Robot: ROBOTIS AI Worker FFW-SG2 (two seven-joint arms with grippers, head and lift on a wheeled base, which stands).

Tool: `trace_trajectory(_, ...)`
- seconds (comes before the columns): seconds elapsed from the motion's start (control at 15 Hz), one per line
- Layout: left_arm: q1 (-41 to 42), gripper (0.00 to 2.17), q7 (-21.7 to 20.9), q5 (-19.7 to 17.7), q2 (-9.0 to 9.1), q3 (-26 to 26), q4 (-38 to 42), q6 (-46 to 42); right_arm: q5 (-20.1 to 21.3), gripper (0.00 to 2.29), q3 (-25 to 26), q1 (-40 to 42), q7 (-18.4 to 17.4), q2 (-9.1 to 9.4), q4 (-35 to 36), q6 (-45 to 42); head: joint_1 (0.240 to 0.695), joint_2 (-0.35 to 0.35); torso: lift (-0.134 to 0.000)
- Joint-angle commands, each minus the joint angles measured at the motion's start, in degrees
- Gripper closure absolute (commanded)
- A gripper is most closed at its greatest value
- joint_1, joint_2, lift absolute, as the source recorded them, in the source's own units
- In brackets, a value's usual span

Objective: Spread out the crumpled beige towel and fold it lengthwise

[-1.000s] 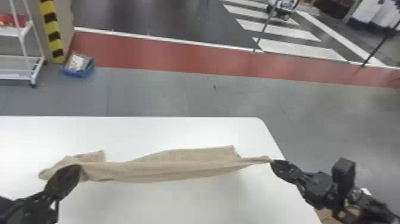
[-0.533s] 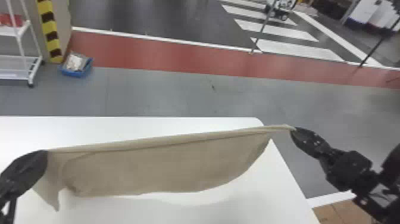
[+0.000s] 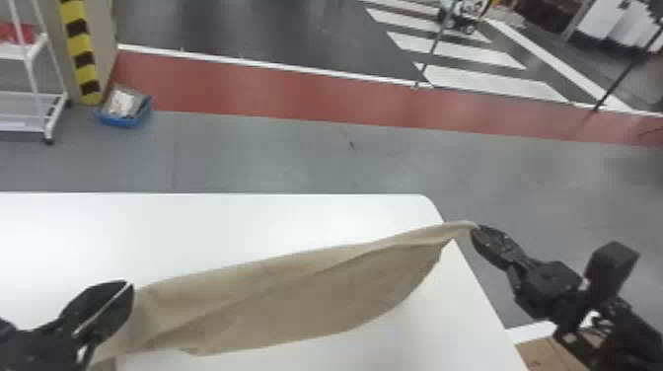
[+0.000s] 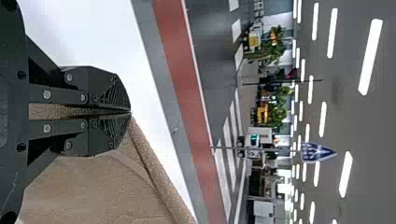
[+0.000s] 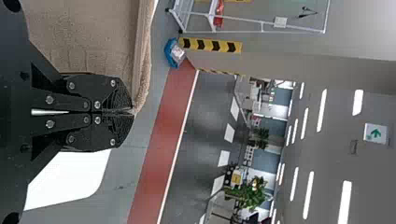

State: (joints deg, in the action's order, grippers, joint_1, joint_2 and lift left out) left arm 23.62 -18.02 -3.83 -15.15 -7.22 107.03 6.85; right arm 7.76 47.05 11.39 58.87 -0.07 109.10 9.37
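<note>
Floor: grey [image 3: 296, 158], out past the table, then a red strip [image 3: 246, 91] and white crossing stripes [image 3: 493, 81] farther off.
Far left: white rack [image 3: 55, 118], a yellow-and-black post [image 3: 81, 59] beside it, and a blue bin [image 3: 118, 121] on the floor at the post's foot.
Table: white [image 3: 197, 232], rounded far corner on the right, and the towel is up over it.
Towel: beige [image 3: 296, 291], strung between the two grippers, and what a slant on it! In the head view the span climbs from low on the left to the right corner, slanting creases across the cloth, lower edge hanging in a curve. Its right end pokes out past the table's side edge.
Left gripper: over the near left of the table [image 3: 129, 291], jaws starting to open at the towel's end. In its wrist view the cloth runs off right from the tips, with a thick rolled edge.
Right gripper: just out beyond the table's right edge [image 3: 474, 232], jaws pressed together on the other end. Its wrist view has a narrow bunched edge pinched right at the tips, the broader cloth beside it.
</note>
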Motion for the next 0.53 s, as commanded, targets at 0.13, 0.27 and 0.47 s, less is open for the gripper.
trace_trajectory(0.13, -6.6, 0.01, 1.8, 3.0, 1.17, -5.6, -12.8, -1.1, 2.7, 1.45, -1.2, -0.9, -4.8, -1.78, -8.7, -4.7, 0.695, -0.350, 0.000)
trace_trajectory(0.27, -5.6, 0.01, 2.5, 2.8, 0.38, -5.2, -13.3, -3.0, 2.8, 1.45, -1.2, -1.1, -6.0, -3.45, -12.0, -5.9, 0.695, -0.350, 0.000)
trace_trajectory(0.47, -3.1, 0.04, 3.2, 2.9, -1.02, -4.4, -14.0, -7.6, 4.0, 1.45, -2.7, -1.3, -8.6, -5.12, -17.9, -11.2, 0.695, -0.350, 0.000)
